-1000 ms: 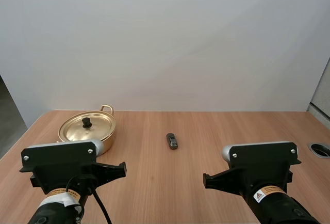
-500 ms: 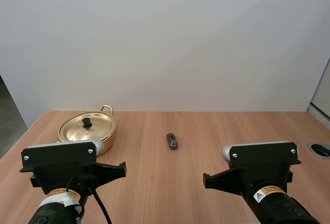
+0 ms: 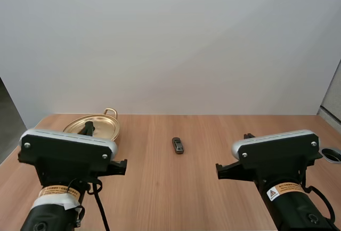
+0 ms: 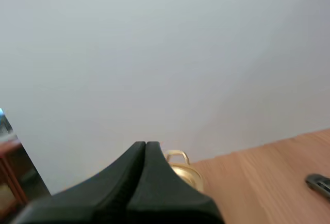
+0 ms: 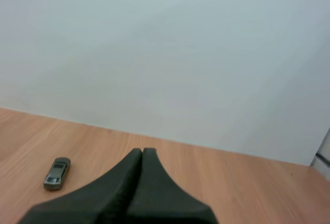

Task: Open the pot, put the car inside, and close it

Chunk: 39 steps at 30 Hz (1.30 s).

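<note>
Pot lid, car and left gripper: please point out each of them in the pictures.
lid (image 3: pixel 104 125), high view, on its golden top surface.
car (image 3: pixel 177 145), high view, on the middle of its roof.
left gripper (image 4: pixel 146 146), left wrist view, where the two shut fingertips meet.

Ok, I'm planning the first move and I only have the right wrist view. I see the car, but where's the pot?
Observer: The pot stands on the left side of the table, well left of the car and apart from it.
Operator: Is it open?
Observer: No, the lid sits on it, black knob up.
Operator: And the left gripper?
Observer: The left gripper is shut on nothing, pointing toward the pot.
</note>
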Motion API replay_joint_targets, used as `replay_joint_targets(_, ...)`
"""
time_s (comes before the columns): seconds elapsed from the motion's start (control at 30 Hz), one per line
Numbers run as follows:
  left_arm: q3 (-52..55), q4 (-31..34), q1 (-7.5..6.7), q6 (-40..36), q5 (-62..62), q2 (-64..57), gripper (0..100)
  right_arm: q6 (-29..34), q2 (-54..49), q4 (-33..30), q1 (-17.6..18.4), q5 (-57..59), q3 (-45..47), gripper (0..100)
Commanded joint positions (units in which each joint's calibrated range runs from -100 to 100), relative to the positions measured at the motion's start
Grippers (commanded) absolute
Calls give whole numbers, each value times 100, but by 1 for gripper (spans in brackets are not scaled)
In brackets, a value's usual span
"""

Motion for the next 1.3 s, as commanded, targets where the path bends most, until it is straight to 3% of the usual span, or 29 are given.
replay_joint_targets(0.0, -442, 438, 1, 188, -2031, 0, 0, -1143, 0, -352, -1, -5648, 0, 0)
replay_joint_targets(0.07, -983, 261, 1, 27, -556, 0, 0, -1464, 0, -524, -1, -4161, -20, 0)
replay_joint_targets(0.17, -1970, -283, 1, -460, 2010, 185, 0, -1126, 176, -164, -1, -38, -825, 0)
replay_joint_targets(0.3, -2613, -298, 56, -804, 2932, 1146, 0, -814, 1202, 509, -1, 1779, -1812, 0)
replay_joint_targets(0.47, -2769, -253, 406, -804, 4405, 2596, 0, -834, 2632, 1237, -1, 4346, -3242, 0)
replay_joint_targets(0.57, -2769, -264, 498, -846, 4782, 3440, 0, -904, 3451, 1412, -1, 5562, -3745, 0)
replay_joint_targets(0.77, -2769, -287, 505, -846, 4861, 4243, 0, -903, 4256, 1520, -1, 5973, -3862, 0)
replay_joint_targets(1.07, -2786, -174, 505, -815, 4254, 4271, 4, -988, 4270, 2198, -1, 5723, -3862, 0)
replay_joint_targets(1.1, -2788, -146, 505, -657, 4269, 4283, 9, -1130, 4281, 2198, -1, 5739, -3862, 4)
replay_joint_targets(1.17, -2799, -125, 505, -214, 4205, 4297, 24, -1408, 4281, 2198, -1, 5919, -3862, 28)
replay_joint_targets(1.27, -2850, -114, 505, 37, 3923, 4297, 62, -1844, 4281, 2327, -1, 6367, -3862, 87)
